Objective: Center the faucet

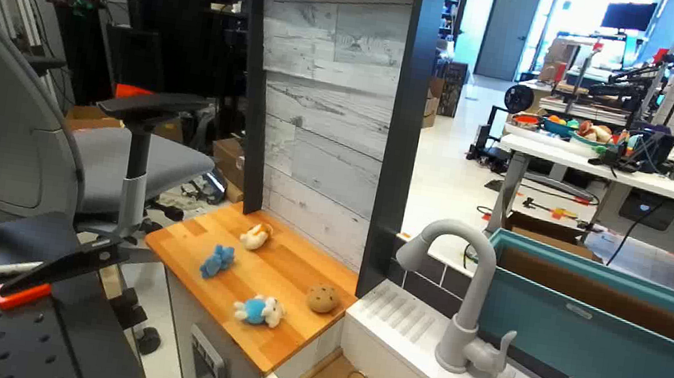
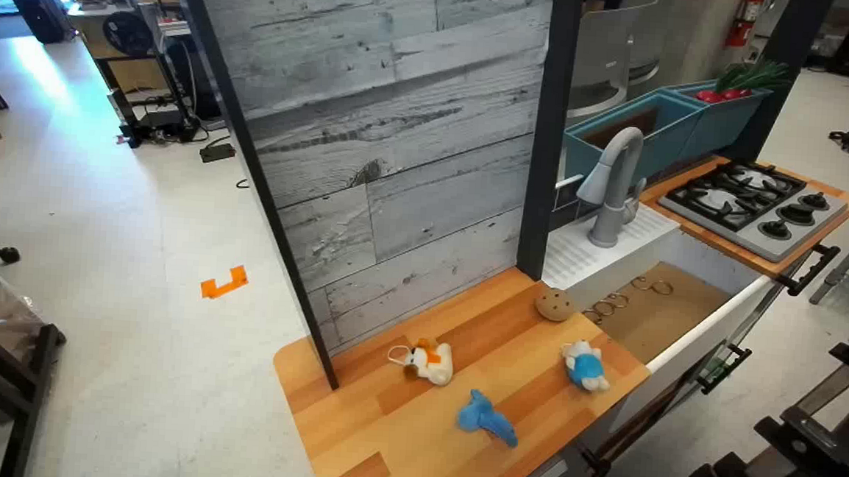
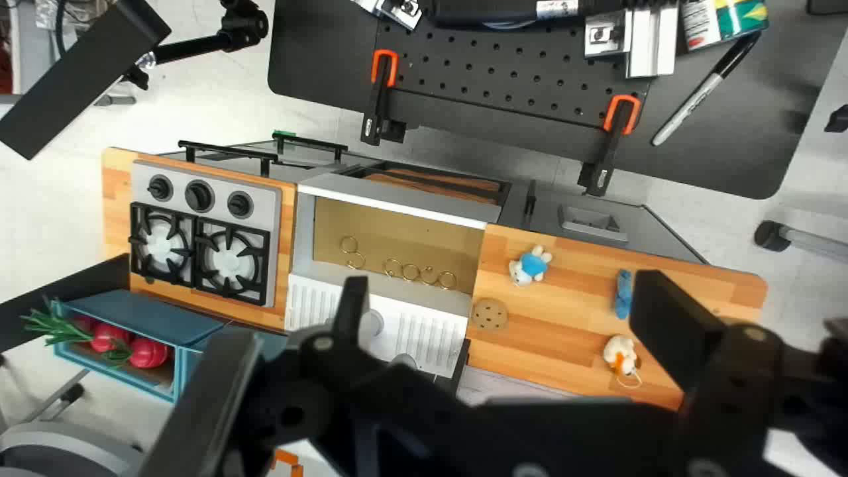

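Behind the sink (image 3: 417, 238), we saw the faucet (image 1: 474, 300), its spout (image 1: 412, 251) turned sideways; our gripper (image 3: 501, 295), jaws wide, held nothing. We judged that a push too low might tip the faucet, not turn it.

We see the faucet (image 1: 472, 300) as smooth, matt plastic. The counter (image 2: 412, 444) appears to us of smooth wood, the blue toy (image 2: 487, 418) of fuzzy cloth, and the rings (image 3: 401, 270) of shiny metal.
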### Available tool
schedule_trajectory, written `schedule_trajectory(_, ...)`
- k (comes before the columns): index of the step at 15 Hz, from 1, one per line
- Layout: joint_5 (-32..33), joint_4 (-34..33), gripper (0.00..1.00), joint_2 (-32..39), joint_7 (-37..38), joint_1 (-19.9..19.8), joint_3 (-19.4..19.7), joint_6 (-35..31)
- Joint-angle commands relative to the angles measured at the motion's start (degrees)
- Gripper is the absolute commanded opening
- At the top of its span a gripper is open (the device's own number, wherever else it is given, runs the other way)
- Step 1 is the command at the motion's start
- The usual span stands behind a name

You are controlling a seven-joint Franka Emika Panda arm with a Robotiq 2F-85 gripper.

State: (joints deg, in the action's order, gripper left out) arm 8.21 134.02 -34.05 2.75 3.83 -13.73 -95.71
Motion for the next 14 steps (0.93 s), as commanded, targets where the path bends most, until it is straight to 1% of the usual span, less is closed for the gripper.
schedule_trajectory(1, 0.7, -0.2, 1.0, 0.3, 0.8, 1.7, 1.3, 0.3)
schedule_trajectory(8, 0.7, -0.3, 1.0, 0.3, 0.8, 1.7, 1.3, 0.3)
schedule_trajectory(9, 0.3, -0.3, 1.0, 0.5, 0.5, 1.6, 1.9, 0.2)
schedule_trajectory(12, 3.2, 1.3, 1.0, 2.4, -0.4, 0.2, 3.4, -3.4)
schedule_trajectory(14, 6.3, 3.2, 1.0, 4.2, -0.3, -0.6, 4.6, -8.2)
